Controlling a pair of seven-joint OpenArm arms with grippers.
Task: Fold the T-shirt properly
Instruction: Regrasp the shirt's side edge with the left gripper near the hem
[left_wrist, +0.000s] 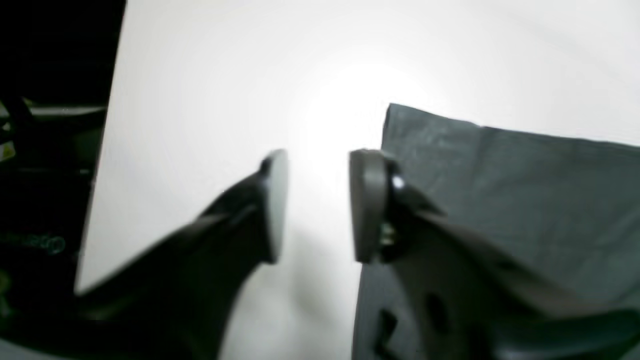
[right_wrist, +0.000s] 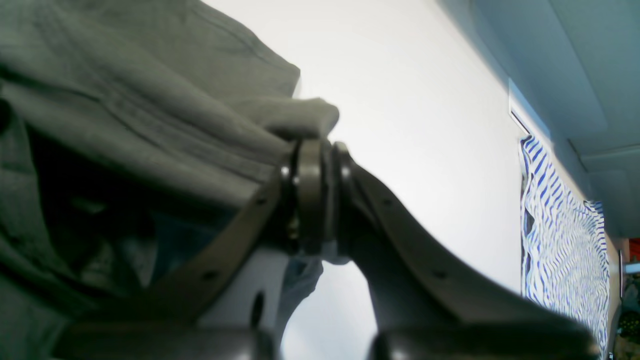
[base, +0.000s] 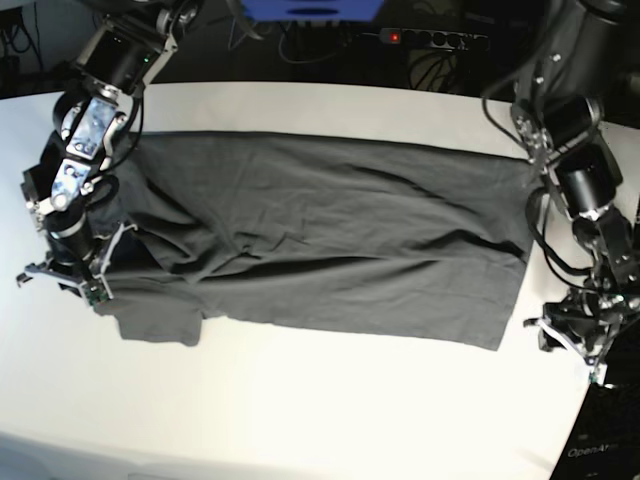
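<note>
The T-shirt (base: 320, 240) lies spread across the tabletop (base: 300, 410). Right gripper (right_wrist: 317, 192), jaws clamped on bunched fabric at frame left; left gripper (left_wrist: 317, 205), jaws apart, empty, beside the hem. Risk: one-sided pulling could skew the fold.

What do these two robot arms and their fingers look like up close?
Both arms are black, jointed segments with silvery metal brackets and loose black cables. The left gripper and right gripper each carry two dark, curved fingers tipped with flat grey pads. "OpenArm" lettering shows by the left arm's base.
</note>
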